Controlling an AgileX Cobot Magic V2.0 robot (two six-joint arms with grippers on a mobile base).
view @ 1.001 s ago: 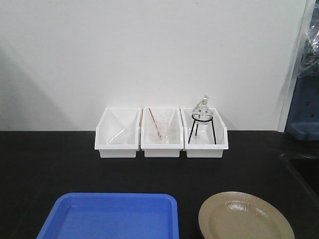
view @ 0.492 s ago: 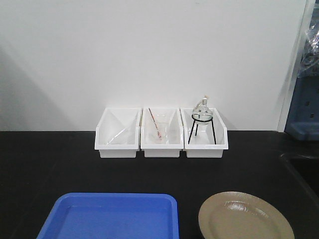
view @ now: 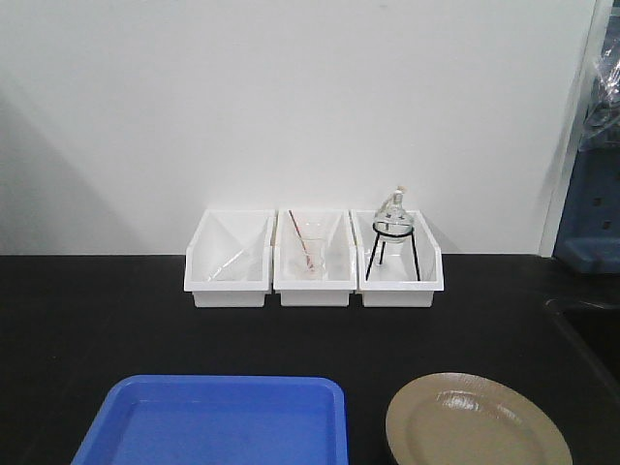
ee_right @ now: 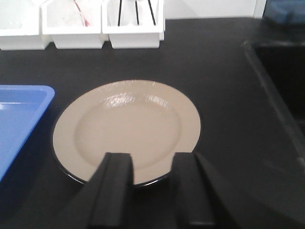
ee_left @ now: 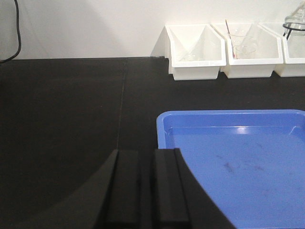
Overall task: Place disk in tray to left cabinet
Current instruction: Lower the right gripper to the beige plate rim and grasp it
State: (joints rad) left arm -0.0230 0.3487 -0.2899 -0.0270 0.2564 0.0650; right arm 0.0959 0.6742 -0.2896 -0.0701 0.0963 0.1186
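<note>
While the black table (view: 97, 320) spreads beneath both arms, we see the blue tray (ee_left: 228, 113) just ahead and to the right of the left gripper (ee_left: 145, 152), whose fingers sit nearly together on nothing. Our right gripper (ee_right: 151, 158), fingers apart, hovers at the near rim of the disk (ee_right: 128, 119), which lies on the table beside the tray. Three white bins (view: 313, 260) stand well ahead.

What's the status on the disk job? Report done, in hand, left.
Done: nothing; the disk lies on the table right of the empty tray. In hand: the right gripper hangs open over the disk's near rim, not gripping; the left gripper hovers partly open beside the tray. Left: grasp disk, place in tray, move to the cabinet, not in view.
</note>
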